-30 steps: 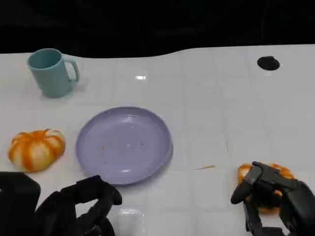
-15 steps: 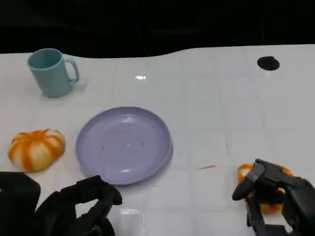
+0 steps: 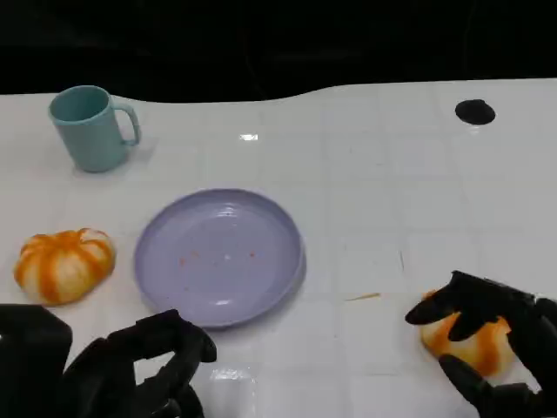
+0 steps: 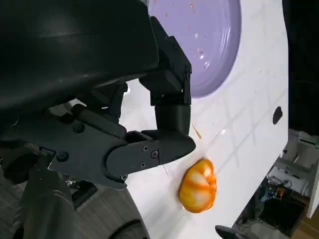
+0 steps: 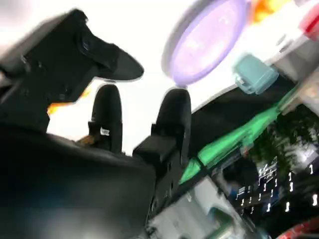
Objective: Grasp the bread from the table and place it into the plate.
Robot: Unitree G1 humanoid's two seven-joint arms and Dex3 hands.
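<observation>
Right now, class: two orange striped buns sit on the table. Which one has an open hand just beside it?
The bread right of the purple plate: the right hand is open just beside it. The other bun, left of the plate, lies untouched.

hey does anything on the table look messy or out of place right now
Only small things: orange crumbs dot the purple plate, and an orange sliver lies on the white table right of it. The teal mug stands upright.
</observation>
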